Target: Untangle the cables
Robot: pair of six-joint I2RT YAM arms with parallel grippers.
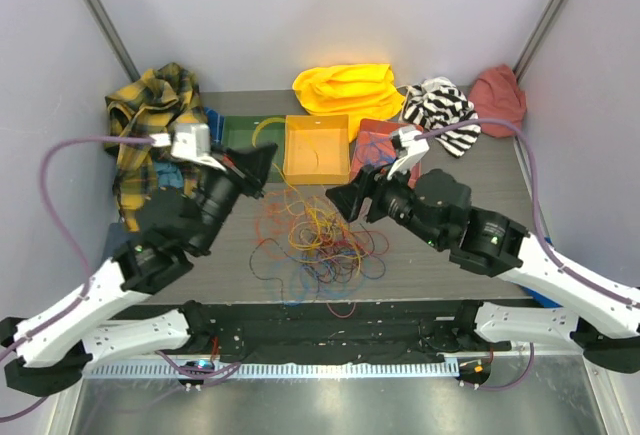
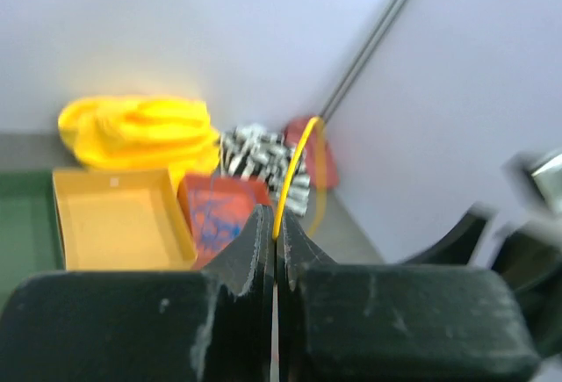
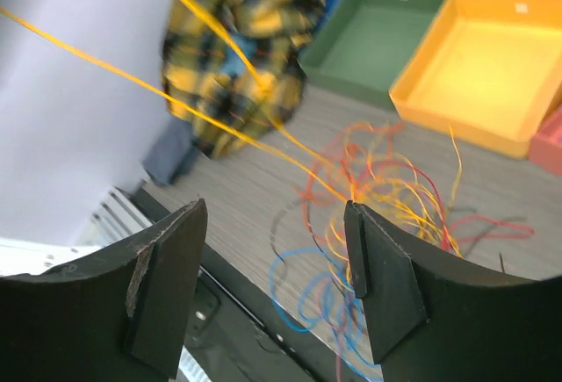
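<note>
Orange, yellow, blue and red cables (image 1: 320, 240) lie heaped just on the near side of the orange tray (image 1: 317, 148). We note the left gripper (image 2: 277, 224) left of that tray, clamped on a yellow cable (image 2: 294, 158). The right gripper (image 3: 274, 212), off the tray's near right corner, has its jaws apart.

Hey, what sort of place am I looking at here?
Most likely a robotics lab test cell: a left arm and a right arm bolted to a table walled by plain panels, with tangled cables, an orange tray and a yellow cloth set out as props.
</note>
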